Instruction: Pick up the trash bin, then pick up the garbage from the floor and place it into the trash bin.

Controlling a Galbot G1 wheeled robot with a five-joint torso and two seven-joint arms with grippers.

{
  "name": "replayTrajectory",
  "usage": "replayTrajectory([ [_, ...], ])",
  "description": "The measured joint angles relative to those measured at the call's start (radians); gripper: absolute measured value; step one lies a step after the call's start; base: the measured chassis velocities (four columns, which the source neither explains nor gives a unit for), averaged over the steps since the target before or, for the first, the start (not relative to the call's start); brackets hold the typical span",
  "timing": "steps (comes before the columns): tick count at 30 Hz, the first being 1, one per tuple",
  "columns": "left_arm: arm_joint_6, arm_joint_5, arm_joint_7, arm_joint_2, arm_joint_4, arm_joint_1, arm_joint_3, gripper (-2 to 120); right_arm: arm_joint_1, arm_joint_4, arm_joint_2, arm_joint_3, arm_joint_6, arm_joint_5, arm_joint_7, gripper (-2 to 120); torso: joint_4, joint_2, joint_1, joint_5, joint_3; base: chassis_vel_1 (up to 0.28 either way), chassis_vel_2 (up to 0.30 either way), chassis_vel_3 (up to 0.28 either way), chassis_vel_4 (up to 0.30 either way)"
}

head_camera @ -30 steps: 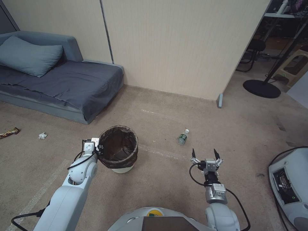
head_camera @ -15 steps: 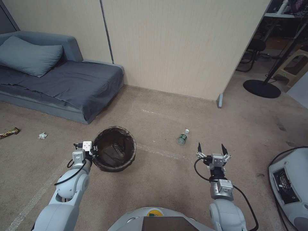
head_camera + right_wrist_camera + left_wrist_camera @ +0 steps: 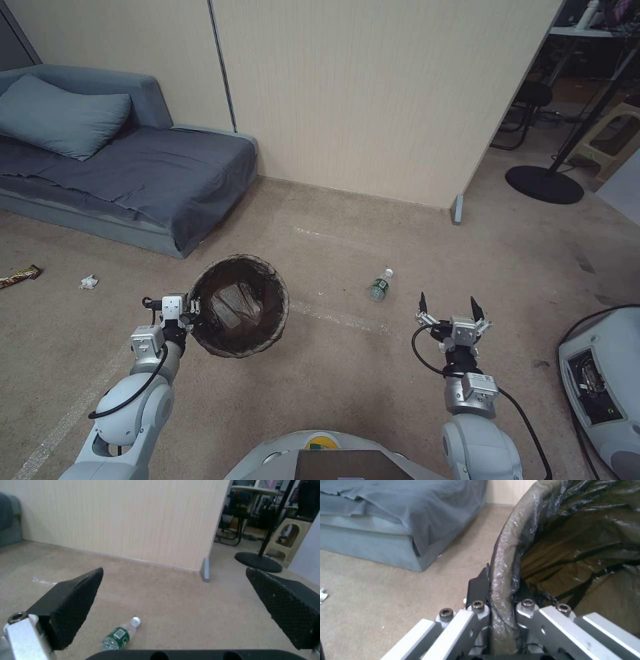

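Note:
My left gripper is shut on the left rim of the trash bin, which hangs lifted off the carpet with its dark bag-lined mouth facing up at me. Up close, the bag-covered rim runs between the fingers. A clear bottle with a green label lies on the carpet ahead of my right gripper, which hovers open and empty. From the right wrist the bottle lies low between the open fingers. A crumpled white tissue and a snack wrapper lie far left.
A grey sofa bed with a pillow stands at the back left. A beige partition wall runs behind the bottle. A round black stand base and chairs sit at the back right. A white machine is at my right.
The left arm has drawn back and raised the trash bin off the floor, so its white base no longer shows. The right gripper shifted slightly right and forward, staying open.

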Motion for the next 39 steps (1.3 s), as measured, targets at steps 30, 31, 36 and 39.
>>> replayTrajectory([
  [30,-0.014,0.004,-0.007,-0.029,-0.026,0.027,0.023,3,-0.004,-0.005,0.0,0.018,0.002,0.01,-0.006,100,0.0,0.0,0.0,-0.0002,0.0,-0.046,0.042,0.047,-0.045],
  [31,-0.016,0.004,-0.006,-0.028,-0.026,0.028,0.023,3,-0.005,-0.005,0.0,0.018,0.004,0.008,-0.006,100,0.0,0.0,0.0,-0.0001,0.0,-0.101,0.107,0.101,-0.121],
  [36,-0.016,0.003,-0.006,-0.025,-0.026,0.026,0.023,3,-0.008,-0.004,0.0,0.016,0.006,0.005,-0.006,100,0.0,0.0,0.0,-0.0002,0.0,-0.097,0.096,0.105,-0.115],
  [39,-0.016,0.002,-0.006,-0.024,-0.026,0.026,0.022,3,-0.009,-0.004,0.0,0.015,0.007,0.002,-0.005,100,0.0,0.0,0.0,-0.0001,0.0,-0.108,0.115,0.118,-0.132],
])
